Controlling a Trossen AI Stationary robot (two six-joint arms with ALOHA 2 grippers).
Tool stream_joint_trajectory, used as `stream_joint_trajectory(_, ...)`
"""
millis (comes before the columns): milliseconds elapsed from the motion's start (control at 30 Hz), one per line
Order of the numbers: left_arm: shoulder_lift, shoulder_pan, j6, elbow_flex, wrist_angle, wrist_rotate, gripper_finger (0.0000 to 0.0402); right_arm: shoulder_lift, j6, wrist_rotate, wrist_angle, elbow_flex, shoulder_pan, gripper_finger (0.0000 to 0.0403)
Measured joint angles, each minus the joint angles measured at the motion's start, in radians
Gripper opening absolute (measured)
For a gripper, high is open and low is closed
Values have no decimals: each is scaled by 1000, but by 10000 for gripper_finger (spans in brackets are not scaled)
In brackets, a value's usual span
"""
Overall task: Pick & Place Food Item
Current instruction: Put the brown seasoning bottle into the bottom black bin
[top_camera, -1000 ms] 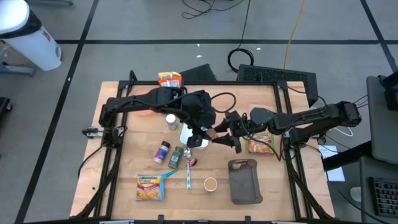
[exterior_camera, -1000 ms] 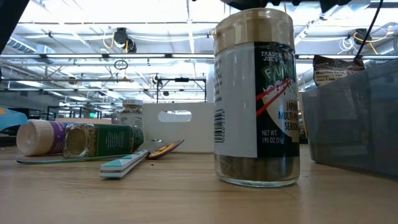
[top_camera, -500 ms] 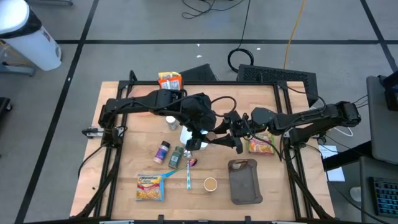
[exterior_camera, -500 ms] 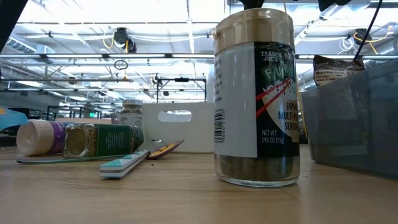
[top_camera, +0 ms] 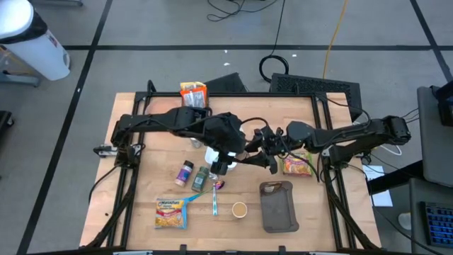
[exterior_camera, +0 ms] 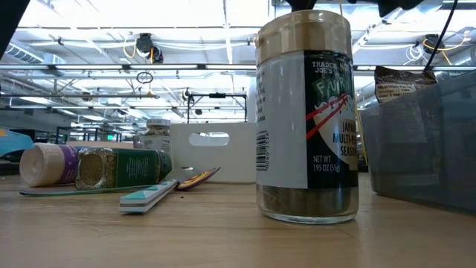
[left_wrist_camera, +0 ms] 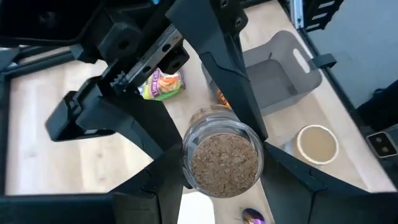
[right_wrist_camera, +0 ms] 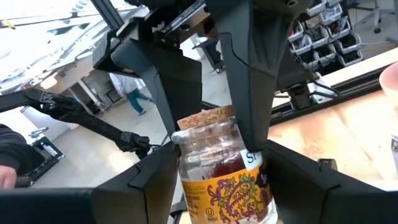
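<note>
A cork-stoppered clear glass spice jar (right_wrist_camera: 222, 169) is clamped mid-handover by the left gripper at table centre, the right gripper's fingers around it but not yet closed; the right's grip and the left's release are judged next, then carriage toward the grey bin (top_camera: 277, 207) at five o'clock.

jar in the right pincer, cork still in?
Yes, the right wrist view shows the cork seated in the glass jar between the right pincer's still-open fingers.

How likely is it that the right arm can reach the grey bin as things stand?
Probably not yet: the right gripper has yet to close on the cork-stoppered spice jar, which the left gripper clamps. Otherwise nothing blocks the nearby grey bin.
</note>
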Motion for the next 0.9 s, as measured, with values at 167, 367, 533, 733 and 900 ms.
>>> stream_joint_trajectory(167,-17,-12,6,-1,13,-78,183,-2,71,0,142,-64,-31,222)
stream_joint_trajectory(367,-37,-18,30,-1,63,-164,183,0,206,4,395,-152,-75,224)
stream_joint_trajectory(533,-42,-20,82,-2,106,-207,183,0,266,7,516,-188,-96,222)
stream_joint_trajectory(733,-45,-23,120,-2,128,-253,183,0,266,10,559,-189,-99,218)
stream_joint_trajectory(900,-47,-18,126,-2,154,-278,183,0,267,14,580,-189,-100,217)
